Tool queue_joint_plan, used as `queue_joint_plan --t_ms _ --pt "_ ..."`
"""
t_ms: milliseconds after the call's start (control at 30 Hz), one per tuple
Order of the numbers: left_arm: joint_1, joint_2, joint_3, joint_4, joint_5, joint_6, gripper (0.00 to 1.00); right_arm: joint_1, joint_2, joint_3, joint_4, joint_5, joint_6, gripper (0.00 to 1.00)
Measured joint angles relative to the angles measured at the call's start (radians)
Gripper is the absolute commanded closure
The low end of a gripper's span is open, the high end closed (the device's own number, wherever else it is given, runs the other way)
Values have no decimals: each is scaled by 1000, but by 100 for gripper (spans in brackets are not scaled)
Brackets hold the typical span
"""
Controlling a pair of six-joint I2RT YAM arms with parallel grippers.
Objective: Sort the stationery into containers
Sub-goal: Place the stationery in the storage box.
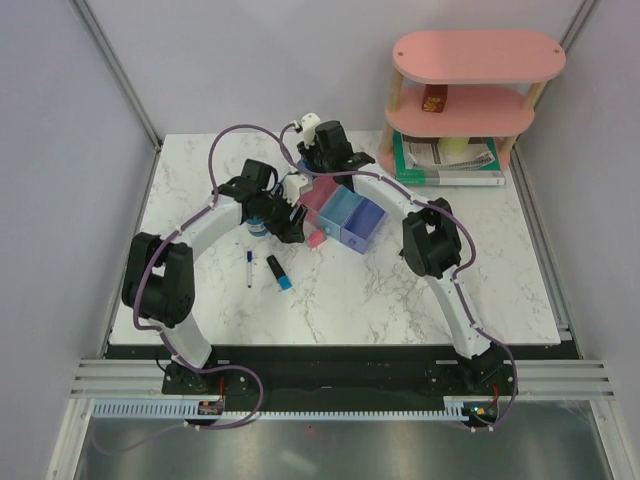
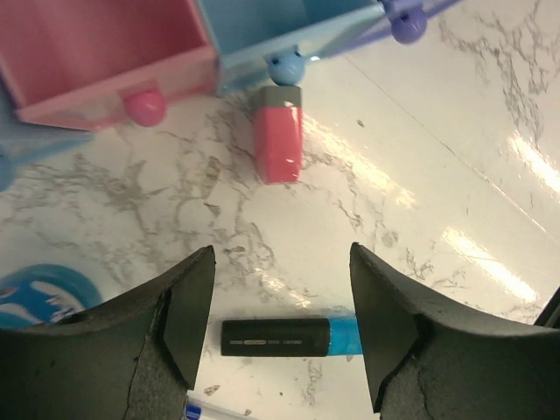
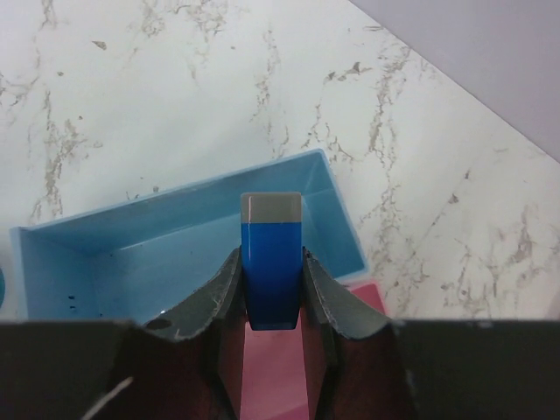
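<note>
The right gripper [image 3: 271,267] is clamped on the blue eraser [image 3: 271,249], which pokes lengthwise forward over the light-blue bin [image 3: 175,219], its tail seemingly above the pink bin [image 3: 273,367], while the left gripper [image 2: 280,289] hangs parted over a highlighter [image 2: 276,336].

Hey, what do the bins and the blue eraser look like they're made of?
The bins look like moulded plastic: thin smooth walls with a slight sheen. The blue eraser is probably rubber or vinyl: matte block, grey end.
</note>
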Motion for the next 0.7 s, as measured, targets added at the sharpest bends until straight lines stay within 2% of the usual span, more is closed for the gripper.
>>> queue_joint_plan --t_ms 200,267,700 --pt "-51 0 -61 2 0 31 30 14 44 43 16 -21 1 100" --pt "-61 0 -64 3 -2 35 30 14 54 51 27 -22 1 94" --pt "-90 70 -64 103 -30 32 30 13 85 52 41 -21 -3 86"
